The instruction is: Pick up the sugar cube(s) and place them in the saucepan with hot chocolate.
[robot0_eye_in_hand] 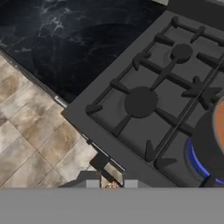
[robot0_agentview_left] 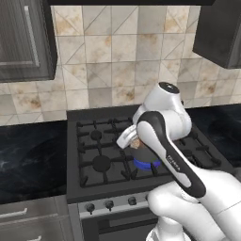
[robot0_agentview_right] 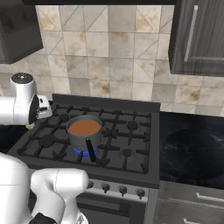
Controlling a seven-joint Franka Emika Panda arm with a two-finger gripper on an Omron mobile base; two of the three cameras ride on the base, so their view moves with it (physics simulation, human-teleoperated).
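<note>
- While carrying the sugar cube point(robot0_eye_in_hand: 112, 185), keep the jaws closed on it as now: a tan speck pinched between the two dark tips, low in the hand view.
- Judging by that view, treat the cube as held over the stove's point(robot0_agentview_right: 131, 146) edge, beside the tiled floor point(robot0_agentview_right: 109, 65) and apart from the saucepan point(robot0_agentview_right: 83, 142).
- Travel sideways toward the saucepan, seen at the right edge of the hand view, above the blue flame point(robot0_eye_in_hand: 194, 157).
- Stay high enough to pass over the grates point(robot0_eye_in_hand: 166, 72) and the pan's rim.
- Approach away from the long black handle point(robot0_agentview_right: 91, 150), which points toward the stove's front knobs point(robot0_agentview_right: 122, 190).
- Centre over the reddish-brown liquid point(robot0_agentview_right: 85, 127) before letting go; with so tiny a cube, expect a release near the rim to bounce it onto the stove or the dark worktop point(robot0_eye_in_hand: 65, 39).
- Lower a little before release to limit splashing, without dipping the tips into the drink.
- Open gently and only slightly; wait for the cube to drop before lifting away.
</note>
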